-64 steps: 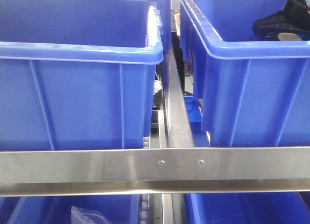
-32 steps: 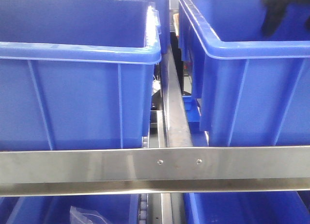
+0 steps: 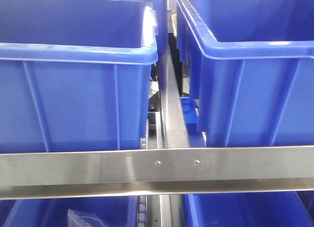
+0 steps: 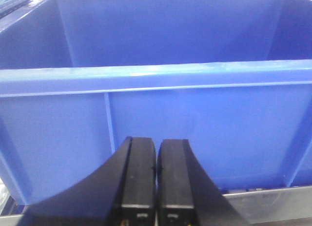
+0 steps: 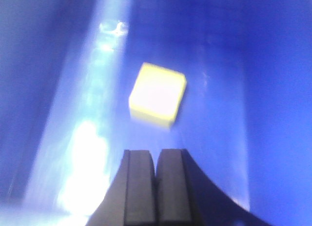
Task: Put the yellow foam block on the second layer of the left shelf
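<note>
The yellow foam block [image 5: 157, 93] lies on a blue bin's floor [image 5: 219, 89], just beyond the right tool [image 5: 156, 179]. That tool's fingers are pressed together, holding nothing. The left tool [image 4: 156, 170] is likewise closed and empty.

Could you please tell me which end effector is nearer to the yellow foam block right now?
Right. The right end effector, fingers together, hangs just short of the yellow foam block inside a blue bin. The left end effector faces another bin's outer wall, no block in view.

Two large blue bins sit on the upper shelf level, the left bin [image 3: 73, 85] and the right bin [image 3: 255, 80]; two more blue bins [image 3: 235, 212] show below. One yellow foam block [image 5: 157, 93]. Two end effectors: left [image 4: 156, 179], right [image 5: 156, 187].
</note>
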Tool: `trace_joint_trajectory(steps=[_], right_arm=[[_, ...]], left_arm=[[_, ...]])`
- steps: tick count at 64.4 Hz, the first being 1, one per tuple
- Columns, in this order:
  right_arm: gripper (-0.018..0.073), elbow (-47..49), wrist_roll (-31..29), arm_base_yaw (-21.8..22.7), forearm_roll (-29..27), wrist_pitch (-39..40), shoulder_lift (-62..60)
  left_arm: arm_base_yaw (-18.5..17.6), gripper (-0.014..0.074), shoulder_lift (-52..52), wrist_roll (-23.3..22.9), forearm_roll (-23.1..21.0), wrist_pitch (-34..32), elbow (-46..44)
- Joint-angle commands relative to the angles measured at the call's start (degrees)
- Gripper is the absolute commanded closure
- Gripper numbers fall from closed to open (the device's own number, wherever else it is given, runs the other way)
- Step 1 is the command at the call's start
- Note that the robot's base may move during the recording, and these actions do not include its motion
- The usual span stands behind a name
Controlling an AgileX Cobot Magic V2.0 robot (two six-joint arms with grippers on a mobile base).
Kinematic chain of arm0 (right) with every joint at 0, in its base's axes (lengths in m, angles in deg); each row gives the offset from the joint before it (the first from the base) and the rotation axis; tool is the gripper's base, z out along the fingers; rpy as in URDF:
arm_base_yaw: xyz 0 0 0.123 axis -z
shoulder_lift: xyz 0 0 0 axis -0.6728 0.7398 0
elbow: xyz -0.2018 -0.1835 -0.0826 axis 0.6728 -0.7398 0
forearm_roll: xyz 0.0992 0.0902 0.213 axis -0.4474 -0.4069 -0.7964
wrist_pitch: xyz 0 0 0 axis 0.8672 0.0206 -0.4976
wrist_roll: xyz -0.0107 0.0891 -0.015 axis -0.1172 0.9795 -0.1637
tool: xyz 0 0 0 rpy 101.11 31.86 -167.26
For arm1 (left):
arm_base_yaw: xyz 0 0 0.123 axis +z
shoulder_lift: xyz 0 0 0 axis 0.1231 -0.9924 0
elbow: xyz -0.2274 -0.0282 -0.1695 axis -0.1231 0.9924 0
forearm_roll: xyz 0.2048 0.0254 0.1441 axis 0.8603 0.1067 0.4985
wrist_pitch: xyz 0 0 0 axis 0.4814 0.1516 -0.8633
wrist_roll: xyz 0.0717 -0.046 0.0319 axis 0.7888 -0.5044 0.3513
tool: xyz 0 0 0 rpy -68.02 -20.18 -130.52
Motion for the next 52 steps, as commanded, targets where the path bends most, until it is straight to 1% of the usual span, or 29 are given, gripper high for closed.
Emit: trace_joint_trajectory(steps=[1, 10, 30, 40, 52], right_arm=[[0.0504, -2.59, -0.46, 0.55, -0.58, 5.02, -8.44], [0.0504, -9.04, -0.41, 0.55, -2.99, 4.91, -18.69], [0.0504, -23.00, -0.41, 0.55, -2.99, 4.39, -39.41], [0.0504, -27.32, -0.41, 0.55, -2.99, 4.31, -45.31], [0.0504, -29.18, -0.41, 0.55, -2.99, 4.17, -45.83]], left_arm=[[0.00, 0.0460, 0.94, -0.22, -0.18, -4.95, 1.48], [0.00, 0.0460, 0.94, -0.22, -0.18, -4.95, 1.48], [0.00, 0.0460, 0.94, -0.22, -0.18, -4.95, 1.48], [0.00, 0.0460, 0.94, -0.22, -0.18, -4.95, 1.48], [0.00, 0.0460, 0.94, -0.22, -0.18, -4.95, 1.48]])
